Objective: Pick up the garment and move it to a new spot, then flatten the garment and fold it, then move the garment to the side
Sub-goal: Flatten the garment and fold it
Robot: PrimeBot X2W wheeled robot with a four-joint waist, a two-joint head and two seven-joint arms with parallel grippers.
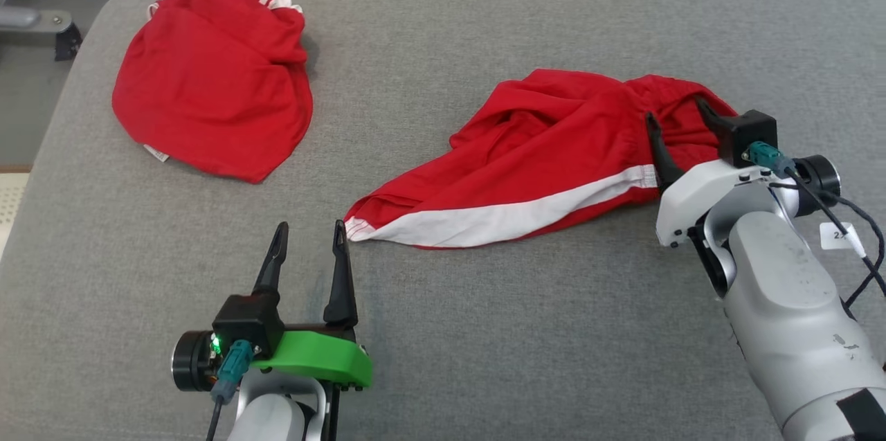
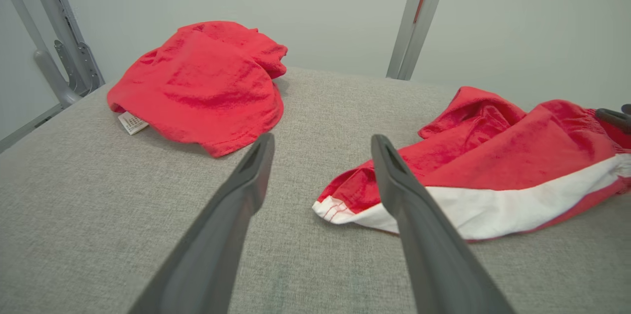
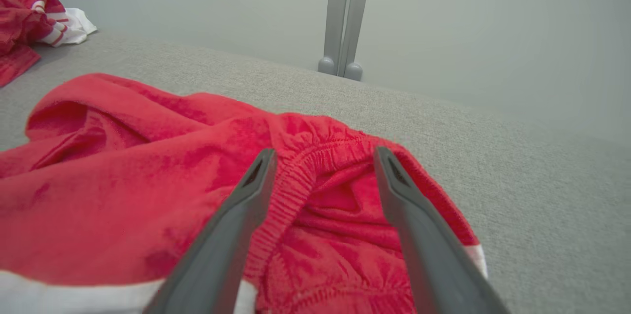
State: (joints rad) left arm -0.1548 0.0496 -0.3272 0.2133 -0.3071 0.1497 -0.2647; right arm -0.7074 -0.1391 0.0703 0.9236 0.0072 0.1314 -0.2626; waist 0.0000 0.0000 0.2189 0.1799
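Red shorts (image 1: 547, 157) lie crumpled toward the right edge of the grey worktop (image 1: 526, 330). The right gripper (image 1: 674, 109) straddles their waistband (image 3: 300, 176), jaws apart; the left gripper (image 1: 310, 226), also apart, sits just beside the leg hem (image 1: 356, 226). Pick-up seems in hand: next, closing on cloth and lifting.

A bunched red cloth (image 1: 208, 74) with a white tag (image 1: 156, 153) lies near the far left corner of the grey counter (image 1: 484, 344). A metal post (image 3: 345, 13) stands behind its far edge.
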